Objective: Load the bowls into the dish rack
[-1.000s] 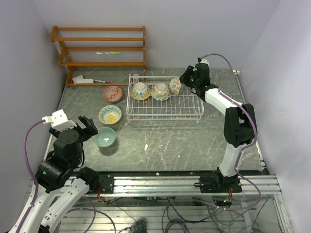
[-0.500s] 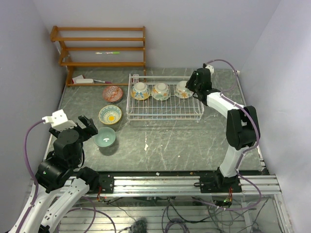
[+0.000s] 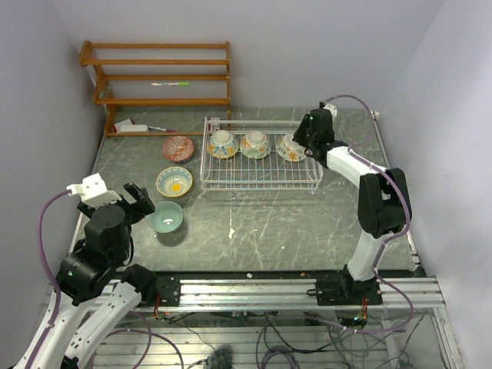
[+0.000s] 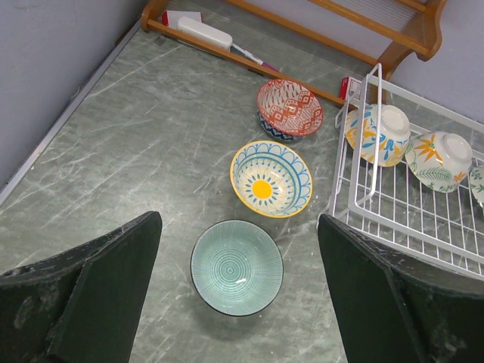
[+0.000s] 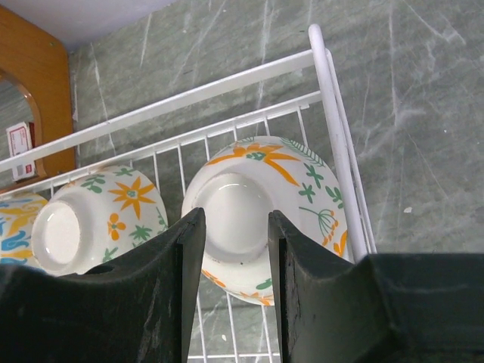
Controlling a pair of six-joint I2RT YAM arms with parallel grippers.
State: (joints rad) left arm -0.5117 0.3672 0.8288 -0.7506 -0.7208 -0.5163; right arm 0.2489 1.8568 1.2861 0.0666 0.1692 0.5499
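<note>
The white wire dish rack holds three upside-down floral bowls in its back row, at left, middle and right. My right gripper is part open at the foot of the right bowl, which rests tilted by the rack's right rim. The middle bowl sits beside it. My left gripper is open and empty, above the plain teal bowl. The yellow-blue bowl and the reddish bowl stand upright on the table left of the rack.
A brown wooden slatted shelf stands against the back wall, with small items on its lowest level. The rack's front rows hold nothing. Walls close in at left and right.
My right gripper moved down a little as the third floral bowl in the rack turned foot-up. The left arm has not moved.
</note>
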